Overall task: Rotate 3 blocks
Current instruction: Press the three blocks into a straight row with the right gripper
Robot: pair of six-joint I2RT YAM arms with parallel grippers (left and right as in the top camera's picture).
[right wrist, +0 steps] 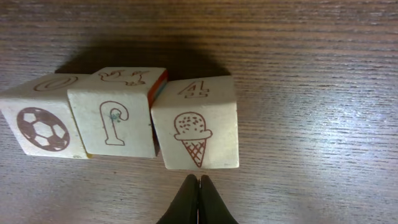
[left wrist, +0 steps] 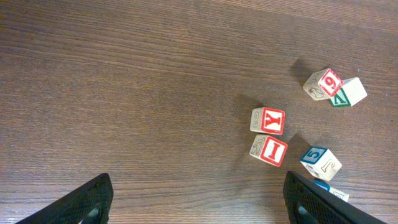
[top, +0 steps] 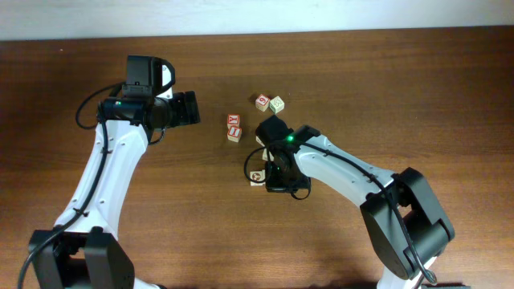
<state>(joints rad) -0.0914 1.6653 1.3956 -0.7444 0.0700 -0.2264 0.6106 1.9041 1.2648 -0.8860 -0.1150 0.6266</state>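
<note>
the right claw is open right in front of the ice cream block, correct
No, the right claw is shut, its tips pressed together, as the right wrist view shows. It is right in front of the ice cream block.

A dark wooden table (top: pixel 401 72) carries several scattered blocks (left wrist: pixel 268 121).

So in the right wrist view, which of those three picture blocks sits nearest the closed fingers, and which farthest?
1. ice-cream-cone block, right end of the row, just ahead of the right gripper
2. cane block, middle of the row
3. soccer-ball block, left end
</note>
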